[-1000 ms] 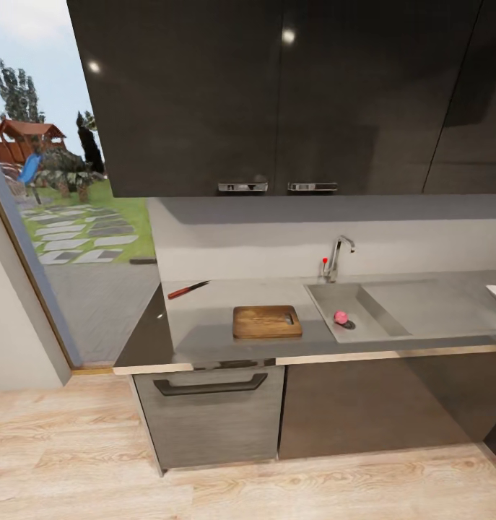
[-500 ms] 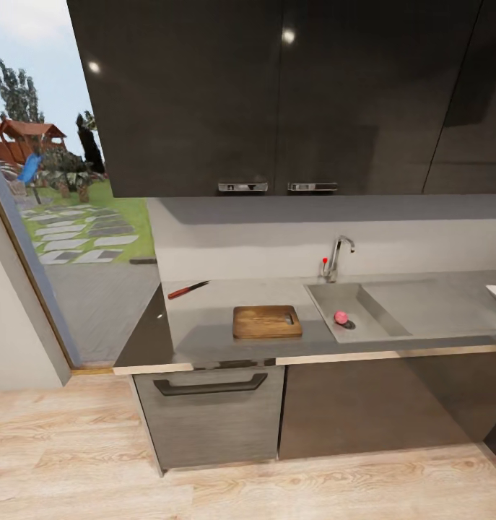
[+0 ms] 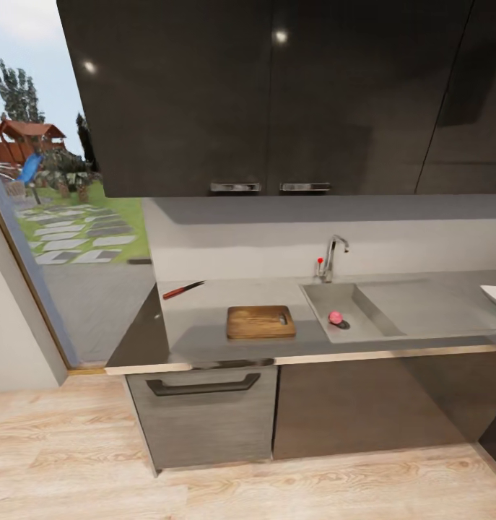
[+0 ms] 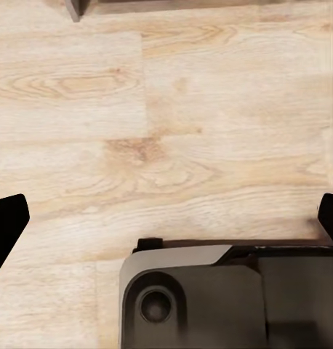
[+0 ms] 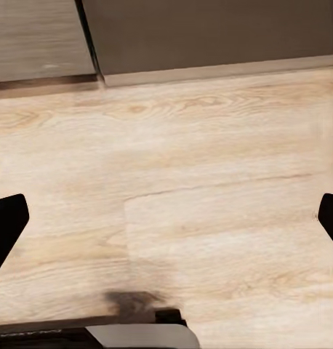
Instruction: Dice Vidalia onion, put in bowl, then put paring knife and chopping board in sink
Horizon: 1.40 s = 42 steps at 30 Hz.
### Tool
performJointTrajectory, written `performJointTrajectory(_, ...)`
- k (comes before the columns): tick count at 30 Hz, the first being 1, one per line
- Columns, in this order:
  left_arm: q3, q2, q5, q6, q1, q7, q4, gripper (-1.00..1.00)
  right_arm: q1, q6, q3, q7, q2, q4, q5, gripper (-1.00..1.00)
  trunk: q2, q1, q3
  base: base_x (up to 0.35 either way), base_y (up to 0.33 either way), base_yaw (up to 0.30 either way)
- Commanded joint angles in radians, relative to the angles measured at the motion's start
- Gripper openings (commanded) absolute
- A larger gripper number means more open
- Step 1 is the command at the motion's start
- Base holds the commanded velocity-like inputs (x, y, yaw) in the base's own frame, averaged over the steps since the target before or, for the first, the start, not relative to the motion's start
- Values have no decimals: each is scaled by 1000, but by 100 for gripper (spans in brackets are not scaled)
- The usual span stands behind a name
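Nothing of the task had been done yet, judging by how things lay. The Vidalia onion (image 3: pixel 335 317) sat in the basin of the sink (image 3: pixel 363 297), near the front, below the chrome tap (image 3: pixel 332 254). The chopping board (image 3: pixel 260 322) lay bare on the countertop (image 3: pixel 204 332), just beside the sink on the window side, and the paring knife (image 3: pixel 182 290) lay well apart from it, toward the back corner of the counter by the window (image 3: pixel 53 217). The bowl (image 3: pixel 495 295) showed only as a white edge at the far end of the counter, past the drainboard.

Both arms hung low, well short of the counter and far from everything they were meant to handle. In the left wrist view the left gripper (image 4: pixel 166 218) pointed down at the wooden floor (image 4: pixel 174 131), its dark fingertips (image 4: pixel 6 222) at the two opposite edges of the picture, so the fingers stood wide apart and held nothing; part of the robot's base (image 4: pixel 210 298) lay beneath it. The right gripper (image 5: pixel 166 218) was the same: fingertips (image 5: pixel 6 222) spread to the picture's edges, nothing between them, the floor below and the foot of the dark cabinets (image 5: pixel 210 33) ahead of it.

Everything was still to do, by my reckoning: closing on the counter, lifting the onion out, dicing it on the board, filling the bowl, then putting knife and board into the sink.
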Motion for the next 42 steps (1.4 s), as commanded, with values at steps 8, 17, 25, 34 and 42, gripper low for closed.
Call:
performJointTrajectory(8,-1,-1,0,-2,0,0,14,100,0,-3,2,-2,0,9,-3,100,-2,1,5,0,-306,-164)
performJointTrajectory(17,-1,-1,0,-2,0,0,15,100,0,-3,4,-2,0,11,-1,100,-2,1,12,0,-318,-135)
performJointTrajectory(25,-1,-1,0,-2,0,0,15,100,0,-3,6,-2,2,12,-1,100,-2,1,12,0,-318,-5)
performJointTrajectory(34,-1,-1,0,-2,0,0,18,100,0,-3,7,-2,2,28,-1,100,-2,1,12,0,-318,109)
performJointTrajectory(42,-1,-1,0,-2,0,0,18,100,0,-3,7,-2,2,28,0,100,-2,1,12,0,-318,209)
